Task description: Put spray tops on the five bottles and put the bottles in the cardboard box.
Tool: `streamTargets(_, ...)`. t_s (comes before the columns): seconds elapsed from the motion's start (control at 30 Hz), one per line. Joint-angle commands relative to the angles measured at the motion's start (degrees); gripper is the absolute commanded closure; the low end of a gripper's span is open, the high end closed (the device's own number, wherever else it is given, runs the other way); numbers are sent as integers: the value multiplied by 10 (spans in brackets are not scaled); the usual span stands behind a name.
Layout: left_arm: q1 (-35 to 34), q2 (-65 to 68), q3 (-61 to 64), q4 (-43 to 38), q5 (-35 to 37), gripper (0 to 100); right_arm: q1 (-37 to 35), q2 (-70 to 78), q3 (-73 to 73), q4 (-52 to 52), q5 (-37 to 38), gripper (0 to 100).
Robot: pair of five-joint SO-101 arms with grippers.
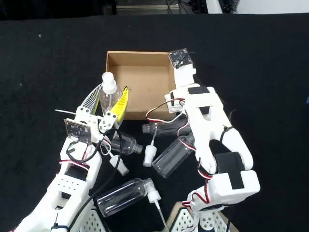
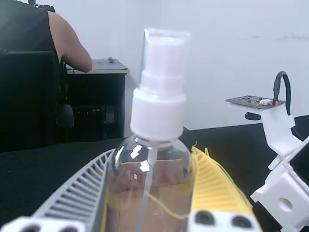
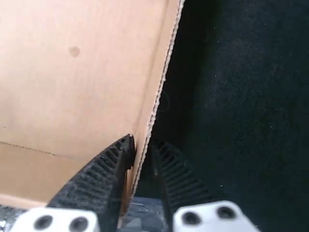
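My left gripper (image 1: 111,98) is shut on a clear bottle (image 1: 109,94) with a white spray top (image 2: 160,82). It holds the bottle upright between its grey and yellow fingers (image 2: 212,183), at the front left corner of the cardboard box (image 1: 140,63). My right gripper (image 3: 141,155) is shut on the box's right wall (image 3: 157,96), with one black finger inside and one outside. Three uncapped bottles (image 1: 174,155) lie in front of the box. A fourth lying bottle (image 1: 120,195) is uncapped too, with a loose spray top against its neck.
Three loose spray tops (image 1: 149,155) with dip tubes lie among the bottles, one of them (image 1: 119,165) beside my left arm. The right arm (image 1: 207,121) reaches over the lying bottles. Black cloth covers the table, with free room far left and far right.
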Motion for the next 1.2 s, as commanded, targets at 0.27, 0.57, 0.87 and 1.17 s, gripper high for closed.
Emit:
streamTargets(0.27, -5, -11, 14, -17, -4, 953, -11, -112, -119, 72, -61, 807)
streamTargets(0.57, -31, -1, -80, -11, 1, 953, 5, -18, -121, 22, -71, 807)
streamTargets(0.87, -76, 220, -299, -17, 1, 953, 16, -153, -79, 85, -71, 807)
streamTargets(1.17, -72, 460, -429, -105, 2, 953, 118, -302, 79, 71, -71, 807)
